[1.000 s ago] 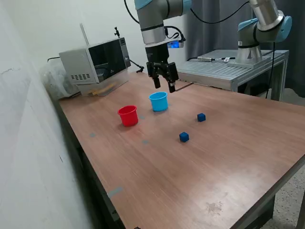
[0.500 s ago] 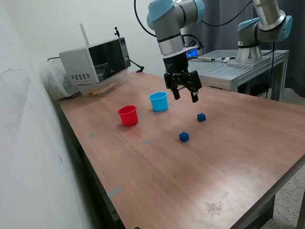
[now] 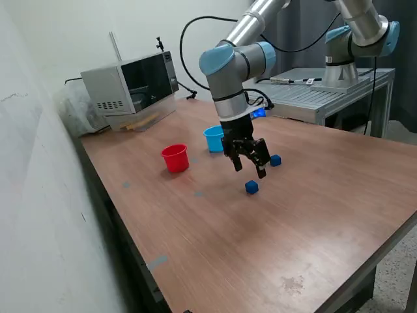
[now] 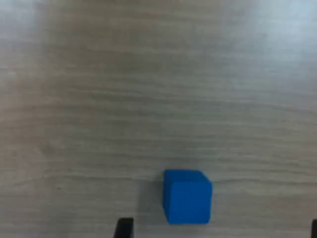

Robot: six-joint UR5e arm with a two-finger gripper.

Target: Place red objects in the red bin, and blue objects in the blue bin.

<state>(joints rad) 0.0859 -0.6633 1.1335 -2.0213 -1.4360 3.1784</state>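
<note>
Two dark blue cubes lie on the wooden table: one [image 3: 251, 187] nearer the front, one [image 3: 275, 160] behind it toward the exterior view's right. My gripper [image 3: 248, 167] hangs open and empty just above the nearer cube. The wrist view shows that cube [image 4: 187, 196] between my fingertips [image 4: 124, 227], resting on the wood. The red cup [image 3: 174, 158] stands upright at the exterior view's left. The light blue cup [image 3: 214, 138] stands beside it, partly hidden by my gripper. No red cubes show.
A grey microwave-like box [image 3: 130, 88] sits at the table's back left. A second arm [image 3: 355, 39] stands on a metal bench [image 3: 319, 98] behind the table. The table edge [image 3: 137, 261] runs along the exterior view's left.
My gripper moved from above the light blue cup toward the exterior view's right, then came down and forward over the nearer dark blue cube. Cups and cubes have not moved.
</note>
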